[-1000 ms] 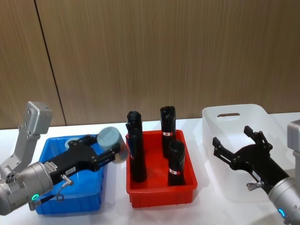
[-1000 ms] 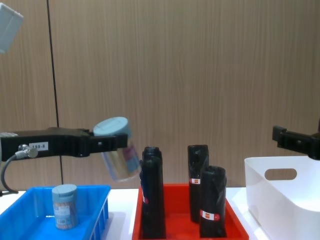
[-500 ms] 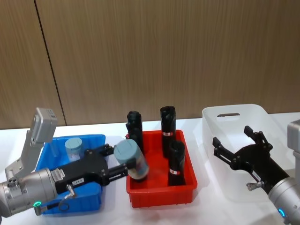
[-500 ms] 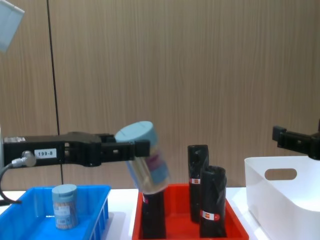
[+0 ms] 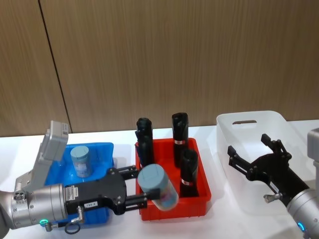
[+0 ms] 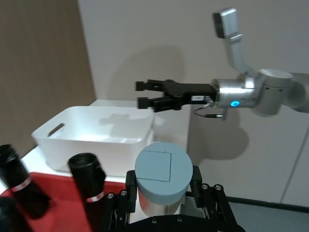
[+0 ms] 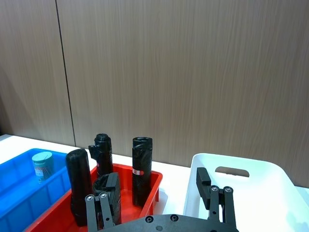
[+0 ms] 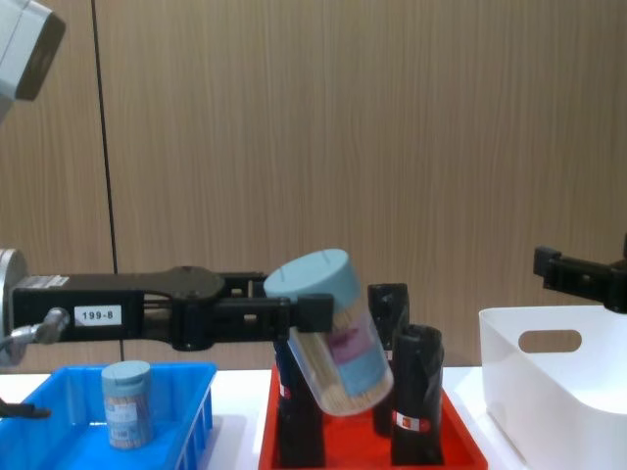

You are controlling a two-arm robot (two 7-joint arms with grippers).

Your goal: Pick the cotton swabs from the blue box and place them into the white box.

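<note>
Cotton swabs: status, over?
Left gripper, jaws shut on one cotton swabs jar, tilted, over the red tray. Right gripper open above the white box. Second jar upright in the blue box. Black cylinders close behind the held jar.

A clear plastic jar of cotton swabs (image 5: 160,189), its pale grey-blue lid smooth and matt, sits between the matt black plastic fingers of the left gripper (image 5: 144,185), whose arm is brushed silver metal. The red tray (image 5: 172,210) is shiny moulded plastic and holds cylinders (image 5: 179,130) wrapped in crinkled black film. Left of the red tray, the blue box (image 5: 105,148) is smooth plastic; right of it, the white box (image 5: 249,118) is glossy, faintly translucent plastic. Behind the tray, the wall (image 5: 174,50) is matt wood-grain panelling.
</note>
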